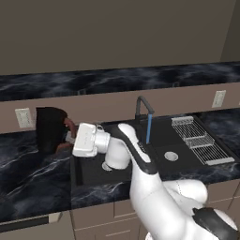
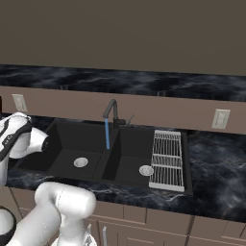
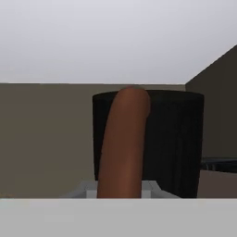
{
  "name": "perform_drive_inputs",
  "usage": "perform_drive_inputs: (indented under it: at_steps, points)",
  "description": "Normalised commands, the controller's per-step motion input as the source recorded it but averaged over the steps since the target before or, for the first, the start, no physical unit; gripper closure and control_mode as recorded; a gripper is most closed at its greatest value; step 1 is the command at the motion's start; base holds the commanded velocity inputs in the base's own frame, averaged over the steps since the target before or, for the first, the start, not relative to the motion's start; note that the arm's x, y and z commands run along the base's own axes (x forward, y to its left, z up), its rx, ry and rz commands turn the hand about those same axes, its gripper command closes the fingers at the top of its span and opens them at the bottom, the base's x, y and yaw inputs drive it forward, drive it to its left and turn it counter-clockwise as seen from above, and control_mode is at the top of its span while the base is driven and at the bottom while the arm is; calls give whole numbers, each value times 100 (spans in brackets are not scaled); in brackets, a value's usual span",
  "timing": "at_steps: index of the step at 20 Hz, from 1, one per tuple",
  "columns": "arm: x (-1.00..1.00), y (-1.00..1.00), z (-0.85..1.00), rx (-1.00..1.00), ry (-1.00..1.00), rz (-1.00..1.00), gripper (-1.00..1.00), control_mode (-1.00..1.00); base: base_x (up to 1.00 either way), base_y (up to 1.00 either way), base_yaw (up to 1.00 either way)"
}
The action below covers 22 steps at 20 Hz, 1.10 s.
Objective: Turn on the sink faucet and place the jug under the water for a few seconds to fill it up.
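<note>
The fingers are closed on the jug's handle [image 3: 124, 143]: in the hand view the brown-orange bar runs up the middle, right against the hand, with the jug [image 3: 173, 139] just behind it. In the left base view the gripper [image 1: 70, 136] sits at that handle, and the jug [image 1: 49, 127] stands on the tabletop [image 1: 33, 173] left of the sink [image 1: 89, 176], close to the back wall.

The jug looks rigid and smooth, a tall cylinder; empty it should be light, but a grip on the side handle hangs the weight off-centre, so it may swing or tip about the fingers. The handle is round and probably slick, so a firm hold near its middle or upper part seems best, with the jug kept upright. Once it fills it will get heavier and the pull on the handle will grow.

The faucet [image 1: 143, 110] is already on: water [image 1: 149, 129] falls in a thin blue stream into the sink, well to the right of the jug. A wire rack [image 1: 199, 139] lies over the far right end of the sink.
</note>
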Motion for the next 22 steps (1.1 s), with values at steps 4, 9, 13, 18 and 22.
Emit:
perform_drive_inputs:
  at_steps: [4, 9, 13, 18, 22]
  points:
    - [-17, -99, 86, 2, 0, -7, 100, -100, 0, 0, 0]
    - [-10, -96, 53, 0, 4, -9, 100, -100, 0, 0, 0]
    - [-8, -94, 4, -11, 5, -11, 100, -100, 0, 0, 0]
    - [-2, -90, 0, -20, 8, -8, 100, -100, 0, 0, 0]
    - [0, -99, 0, -20, 13, -3, 100, -100, 0, 0, 0]
